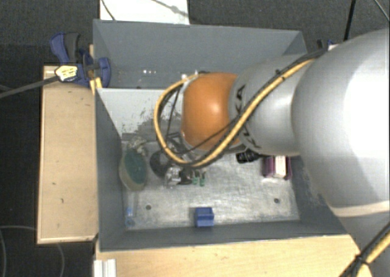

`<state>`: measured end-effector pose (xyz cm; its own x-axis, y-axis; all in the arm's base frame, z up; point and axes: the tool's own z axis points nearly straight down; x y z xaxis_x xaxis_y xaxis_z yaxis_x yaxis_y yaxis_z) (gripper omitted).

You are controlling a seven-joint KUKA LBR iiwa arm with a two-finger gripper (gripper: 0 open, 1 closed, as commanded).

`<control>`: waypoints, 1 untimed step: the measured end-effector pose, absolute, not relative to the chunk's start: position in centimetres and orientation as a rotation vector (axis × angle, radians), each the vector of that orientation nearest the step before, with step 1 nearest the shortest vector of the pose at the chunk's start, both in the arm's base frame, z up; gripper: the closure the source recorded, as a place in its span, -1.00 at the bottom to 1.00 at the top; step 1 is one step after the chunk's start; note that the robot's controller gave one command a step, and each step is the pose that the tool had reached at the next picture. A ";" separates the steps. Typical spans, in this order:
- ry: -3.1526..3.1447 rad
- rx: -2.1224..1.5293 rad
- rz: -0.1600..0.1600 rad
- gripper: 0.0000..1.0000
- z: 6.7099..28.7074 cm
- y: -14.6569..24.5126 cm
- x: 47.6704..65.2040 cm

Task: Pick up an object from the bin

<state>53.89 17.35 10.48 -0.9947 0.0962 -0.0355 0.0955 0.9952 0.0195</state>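
A: Where's the gripper [177, 175]?
B: Low at the bin's [113, 147] centre-left; spread or pressed together, I cannot tell. A dark round thing [159, 163] lies just left, a green disc [133, 169] beyond.
A: Step?
B: Probably grasping; next, close on 1 thing, then lift.

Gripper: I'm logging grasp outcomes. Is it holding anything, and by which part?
It cannot be told. The gripper sits low in the left half of the bin, beside a round teal thing, and the orange wrist cover hides its tip.
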 end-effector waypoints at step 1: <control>3.129 0.075 0.006 1.00 24.6 16.6 54.2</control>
<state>54.17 16.61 24.55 -0.9988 0.0478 -0.0113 0.0478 0.9989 0.0041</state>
